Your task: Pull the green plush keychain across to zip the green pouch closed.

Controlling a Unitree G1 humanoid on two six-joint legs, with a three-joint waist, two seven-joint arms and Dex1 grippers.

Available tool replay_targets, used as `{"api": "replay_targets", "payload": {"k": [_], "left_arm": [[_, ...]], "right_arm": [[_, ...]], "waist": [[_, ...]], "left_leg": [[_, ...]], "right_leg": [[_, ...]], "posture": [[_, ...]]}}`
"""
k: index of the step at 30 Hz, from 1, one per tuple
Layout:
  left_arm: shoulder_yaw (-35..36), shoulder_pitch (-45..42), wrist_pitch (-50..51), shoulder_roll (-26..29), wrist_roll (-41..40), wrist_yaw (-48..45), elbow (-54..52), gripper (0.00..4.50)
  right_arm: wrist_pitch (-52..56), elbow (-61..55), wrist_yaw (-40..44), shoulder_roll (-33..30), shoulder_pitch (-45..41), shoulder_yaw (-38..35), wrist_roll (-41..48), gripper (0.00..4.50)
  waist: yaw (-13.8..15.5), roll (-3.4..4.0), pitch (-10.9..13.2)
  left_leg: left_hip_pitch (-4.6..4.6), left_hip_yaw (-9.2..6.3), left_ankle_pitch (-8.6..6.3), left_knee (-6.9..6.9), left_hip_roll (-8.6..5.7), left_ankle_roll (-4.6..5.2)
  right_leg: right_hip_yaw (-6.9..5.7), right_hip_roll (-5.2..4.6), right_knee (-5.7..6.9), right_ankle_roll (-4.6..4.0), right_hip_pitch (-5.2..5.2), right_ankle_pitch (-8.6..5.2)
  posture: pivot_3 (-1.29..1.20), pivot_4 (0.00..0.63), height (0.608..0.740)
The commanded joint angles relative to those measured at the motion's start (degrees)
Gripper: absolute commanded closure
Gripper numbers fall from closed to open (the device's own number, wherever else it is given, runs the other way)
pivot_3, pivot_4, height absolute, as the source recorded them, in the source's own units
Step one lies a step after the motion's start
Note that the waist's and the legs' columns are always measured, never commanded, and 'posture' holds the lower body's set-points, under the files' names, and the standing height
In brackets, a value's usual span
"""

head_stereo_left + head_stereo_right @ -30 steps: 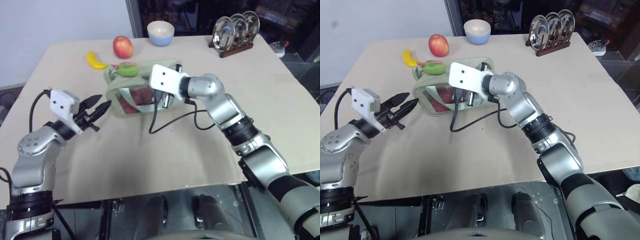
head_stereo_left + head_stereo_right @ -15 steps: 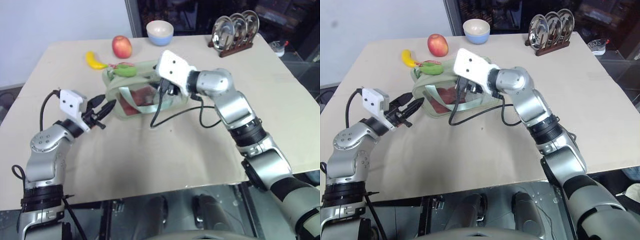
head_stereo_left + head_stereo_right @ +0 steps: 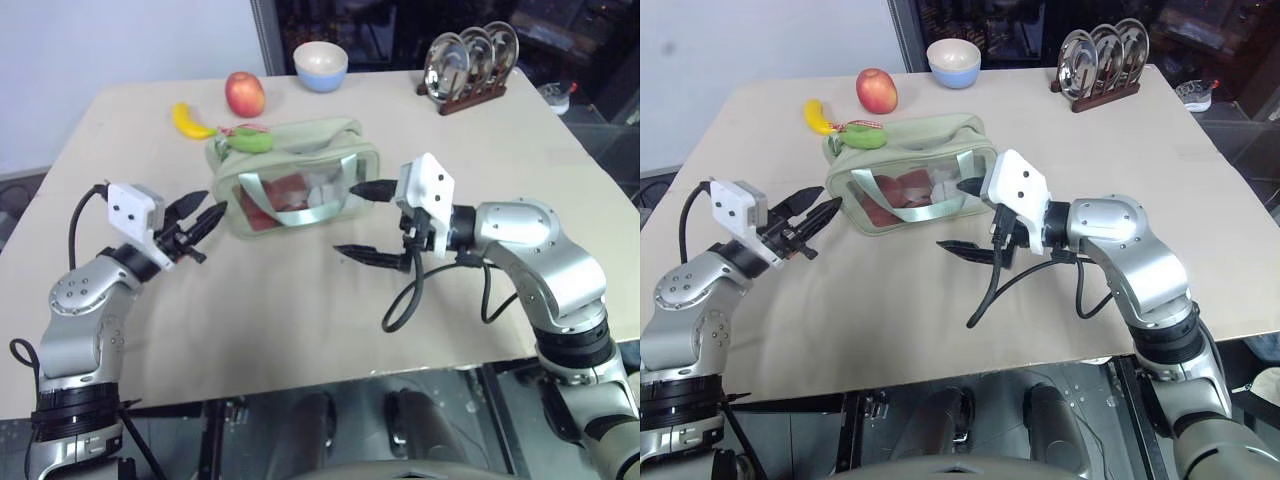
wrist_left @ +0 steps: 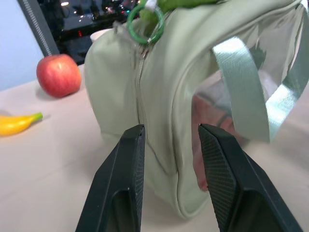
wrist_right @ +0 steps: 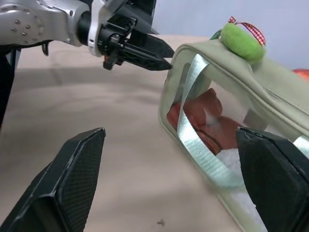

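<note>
A beige table [image 3: 300, 330] stood before a pale wall, with dark shelving behind its far edge. On the far side lay a banana [image 3: 190, 121], an apple [image 3: 245, 93], a bowl [image 3: 321, 66] and a rack of metal plates [image 3: 470, 62].

The pouch [image 3: 295, 185] sat near the table's middle, its long axis running left to right and slightly away toward the right. The keychain [image 3: 252, 142] lay on the pouch's top at its left end, close to the banana, its length roughly along the zip line.

The left gripper [image 3: 205, 222] hung just off the pouch's left end, pointing at it, its fingers [image 4: 120, 188] partly apart and empty; in the left wrist view the pouch's end seam showed between them, contact not clear. The keychain sat above and beyond those fingertips.

The right gripper [image 3: 362, 222] was at the pouch's near right corner, jaws spread wide and holding nothing. One finger [image 3: 375, 188] pointed at the pouch's right end; the other [image 3: 365, 257] hung over bare table nearer the robot. The keychain was well apart from it, at the opposite end.
</note>
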Motion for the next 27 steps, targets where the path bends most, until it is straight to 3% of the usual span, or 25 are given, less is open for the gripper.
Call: {"api": "replay_targets", "payload": {"k": [1,5,6,12,19,22,27], "left_arm": [[-0.14,-1.64,-1.22,0.54,0.50,-0.76,1.40,2.71],[-0.54,-2.75,-1.37,0.38,0.65,-1.74,2.74,4.34],[-0.61,-2.93,-1.53,0.40,0.83,-1.75,3.05,4.43],[-1.13,-3.88,-2.30,0.31,1.40,-2.02,4.32,4.43],[-1.92,-4.53,-3.37,-0.02,1.75,-1.96,4.54,4.43],[-2.13,-4.11,-3.64,-0.21,2.11,-1.65,3.61,4.43],[-1.62,-2.35,-3.81,-0.05,2.40,-1.31,1.85,4.43]], "right_arm": [[0.10,-3.22,-2.26,-0.12,0.20,-1.53,2.12,0.07],[-0.33,-3.39,-4.33,-0.24,0.09,-1.42,2.72,0.00],[-0.56,-3.20,-4.80,-0.19,-0.12,-1.51,2.84,0.00],[-2.57,1.79,-7.04,1.54,-7.70,1.16,0.76,0.00],[-16.00,31.26,-11.72,12.12,-29.51,12.75,-14.34,0.00],[-17.11,42.86,-12.92,17.72,-34.72,12.55,-15.53,0.00],[-20.61,52.46,-12.94,21.31,-38.20,11.38,-16.88,0.00]], "waist": [[0.04,0.00,0.00],[0.19,-0.01,0.00],[0.22,-0.01,0.00],[0.03,-0.01,0.00],[-0.24,0.00,0.00],[0.06,-0.04,-0.02],[0.12,-0.05,-0.02]], "left_leg": [[0.00,-0.01,0.00,0.00,0.00,0.00],[0.00,0.01,0.00,0.01,-0.02,0.00],[0.00,0.01,0.00,0.01,-0.02,0.00],[0.01,0.02,0.00,0.02,-0.01,0.00],[0.10,0.08,0.03,0.04,0.00,-0.03],[0.08,0.06,0.04,-0.01,-0.02,-0.06],[-0.01,-0.04,0.09,-0.06,-0.16,-0.17]], "right_leg": [[-0.01,0.00,0.00,0.00,0.00,0.00],[-0.01,-0.01,-0.02,0.01,0.02,0.00],[-0.01,-0.01,-0.02,0.01,0.02,0.00],[-0.02,0.01,0.01,0.01,0.02,0.00],[-0.17,0.08,0.10,0.01,0.01,0.00],[-0.19,0.07,0.05,0.00,0.00,0.00],[-0.26,-0.07,-0.10,0.00,-0.02,0.00]], "posture": [[0.00,0.150,0.733],[0.00,0.150,0.733],[0.00,0.150,0.733],[0.00,0.150,0.733],[0.00,0.150,0.733],[0.00,0.150,0.733],[0.00,0.150,0.733]]}}
